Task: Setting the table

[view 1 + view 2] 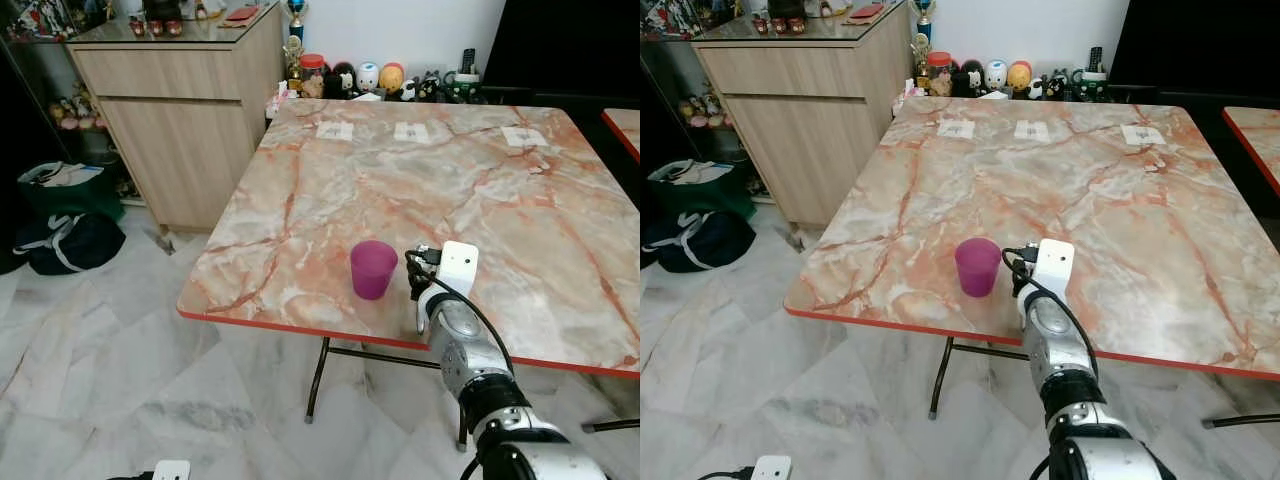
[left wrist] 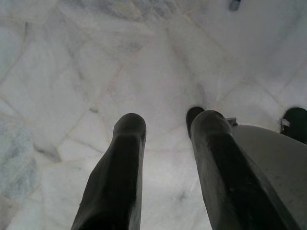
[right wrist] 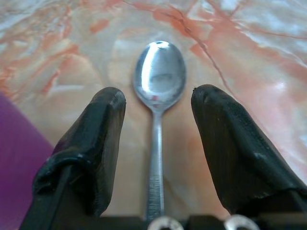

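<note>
A metal spoon (image 3: 159, 76) lies flat on the marble table (image 1: 400, 180), bowl pointing away from my wrist. My right gripper (image 3: 158, 96) is open and sits low over the spoon, one finger on each side of the handle, neither touching it. A purple cup (image 1: 373, 268) stands upright just left of that gripper, close to the table's front edge. My right arm (image 1: 462, 335) reaches up over that red edge. My left gripper (image 2: 168, 122) hangs open and empty above the floor.
Three white paper pieces (image 1: 411, 131) lie along the table's far side. A wooden cabinet (image 1: 180, 110) stands at the left, with dark bags (image 1: 62, 240) on the floor beside it. Figurines (image 1: 368, 77) line the wall behind. A second table's corner (image 1: 624, 125) shows at the right.
</note>
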